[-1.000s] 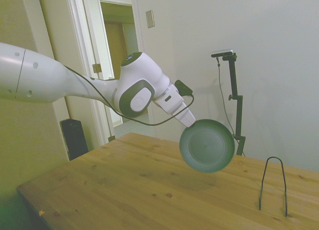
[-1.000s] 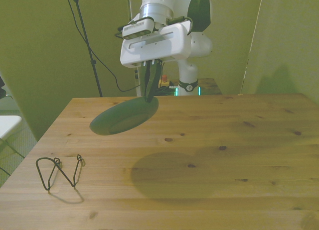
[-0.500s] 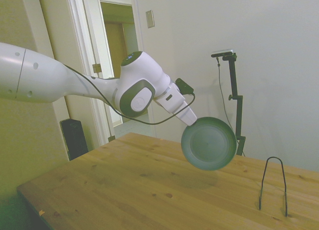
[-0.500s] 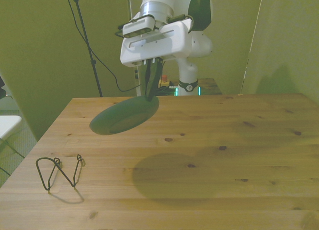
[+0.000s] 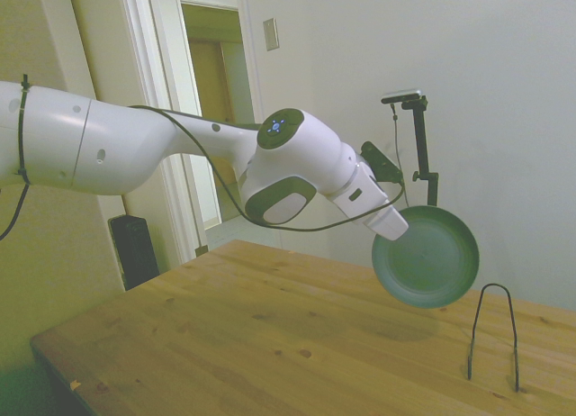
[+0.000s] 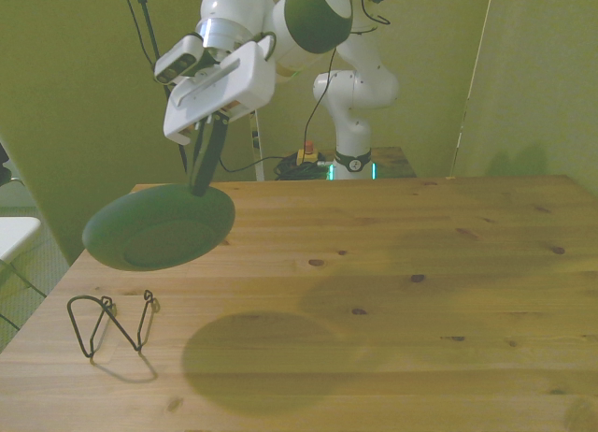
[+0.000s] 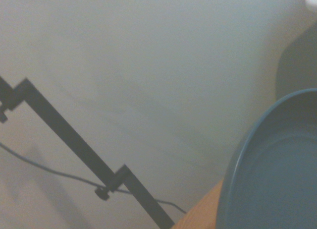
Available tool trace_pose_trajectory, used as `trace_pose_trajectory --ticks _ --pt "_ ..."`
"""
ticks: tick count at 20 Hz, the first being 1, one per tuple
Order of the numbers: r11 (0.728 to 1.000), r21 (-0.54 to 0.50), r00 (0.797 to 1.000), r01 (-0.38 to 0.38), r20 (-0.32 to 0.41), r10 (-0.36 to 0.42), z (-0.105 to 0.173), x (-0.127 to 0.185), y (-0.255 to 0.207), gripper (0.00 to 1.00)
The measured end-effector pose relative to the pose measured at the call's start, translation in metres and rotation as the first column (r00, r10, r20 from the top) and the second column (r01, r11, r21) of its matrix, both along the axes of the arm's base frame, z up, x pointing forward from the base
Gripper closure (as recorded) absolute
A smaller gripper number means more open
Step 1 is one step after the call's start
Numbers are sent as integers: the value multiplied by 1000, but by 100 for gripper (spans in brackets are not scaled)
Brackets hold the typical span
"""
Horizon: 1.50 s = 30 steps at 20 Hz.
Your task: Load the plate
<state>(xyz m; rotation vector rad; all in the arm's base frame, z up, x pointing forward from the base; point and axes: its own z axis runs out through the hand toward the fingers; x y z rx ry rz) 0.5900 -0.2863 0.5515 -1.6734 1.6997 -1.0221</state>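
The bench (image 6: 392, 264) spreads out wide and bare across the room, and above it the white arm (image 5: 135, 150) stretches a long way out so its load hangs over the corner where the rack stands. That load is the plate (image 6: 157, 227), dark green and round, well clear of the wood, throwing a big oval shadow (image 6: 257, 357) on the boards below. In the side view it hangs nearly on edge with its hollow facing the camera, which looks to me like the pose a slot needs, rather than flat as you would carry food. The gripper (image 6: 204, 175) has it by the rim at about one o'clock on the plate in the front view, the dark fingers (image 6: 207, 151) pinched together on that edge, so the rest of the disc swings free beneath. Down at about seven o'clock from the plate stands the little wire rack (image 6: 110, 324), its loops upright and vacant, well apart from the plate. I reckon a lowering into those wires comes next, rim first.
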Motion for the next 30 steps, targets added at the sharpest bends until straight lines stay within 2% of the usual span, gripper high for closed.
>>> trace_pose_trajectory --ticks 9,18,30 --pt "999 36 995 -6 99 2 -3 -1 -65 100" --pt "1000 22 995 7 104 -9 -22 11 -93 100" --pt "1000 6 994 8 110 -8 -38 10 -110 100"
